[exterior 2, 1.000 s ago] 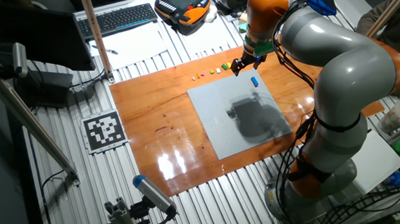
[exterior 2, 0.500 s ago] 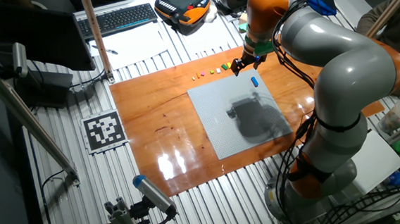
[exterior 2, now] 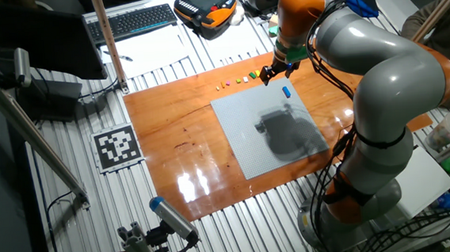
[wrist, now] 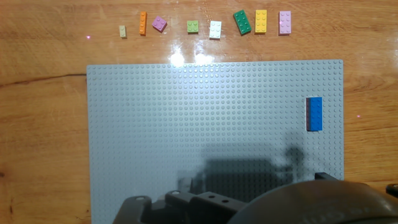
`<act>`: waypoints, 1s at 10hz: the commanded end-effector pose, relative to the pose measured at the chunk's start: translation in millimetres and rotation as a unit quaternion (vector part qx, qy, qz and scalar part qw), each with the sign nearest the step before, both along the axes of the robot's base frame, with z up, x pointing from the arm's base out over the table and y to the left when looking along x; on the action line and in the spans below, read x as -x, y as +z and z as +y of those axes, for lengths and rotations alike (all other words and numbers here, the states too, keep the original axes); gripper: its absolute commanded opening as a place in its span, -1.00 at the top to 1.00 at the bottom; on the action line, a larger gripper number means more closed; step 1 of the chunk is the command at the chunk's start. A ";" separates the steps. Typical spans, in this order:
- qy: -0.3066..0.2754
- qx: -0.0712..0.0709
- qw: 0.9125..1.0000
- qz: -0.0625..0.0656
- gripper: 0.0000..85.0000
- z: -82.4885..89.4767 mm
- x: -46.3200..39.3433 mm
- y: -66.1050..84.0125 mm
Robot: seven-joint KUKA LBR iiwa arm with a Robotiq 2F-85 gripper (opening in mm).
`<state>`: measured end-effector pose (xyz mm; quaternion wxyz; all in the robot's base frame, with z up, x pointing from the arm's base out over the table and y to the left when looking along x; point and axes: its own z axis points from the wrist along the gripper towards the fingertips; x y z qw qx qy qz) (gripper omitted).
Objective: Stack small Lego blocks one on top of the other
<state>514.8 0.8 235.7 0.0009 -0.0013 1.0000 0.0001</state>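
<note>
The small Lego blocks lie in a row on the wooden board beyond the baseplate's far edge (exterior 2: 238, 81). In the hand view they are beige (wrist: 123, 30), orange (wrist: 143, 23), purple (wrist: 160, 23), light green (wrist: 193, 27), white (wrist: 215, 29), green (wrist: 242, 22), yellow (wrist: 260, 21) and pink (wrist: 285, 22). A blue block (wrist: 315, 114) (exterior 2: 286, 92) sits alone on the grey baseplate (wrist: 199, 124) near its right edge. My gripper (exterior 2: 275, 73) hangs above the board between the row and the blue block. Its fingers look spread and hold nothing.
Dark and grey parts of my own arm (wrist: 280, 202) fill the bottom of the hand view and shade the plate. Around the wooden board (exterior 2: 170, 130) are a keyboard (exterior 2: 132, 22), a teach pendant (exterior 2: 205, 8) and a marker tag (exterior 2: 116, 146).
</note>
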 end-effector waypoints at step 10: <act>0.094 0.071 0.992 0.044 1.00 0.0 -0.1 0.2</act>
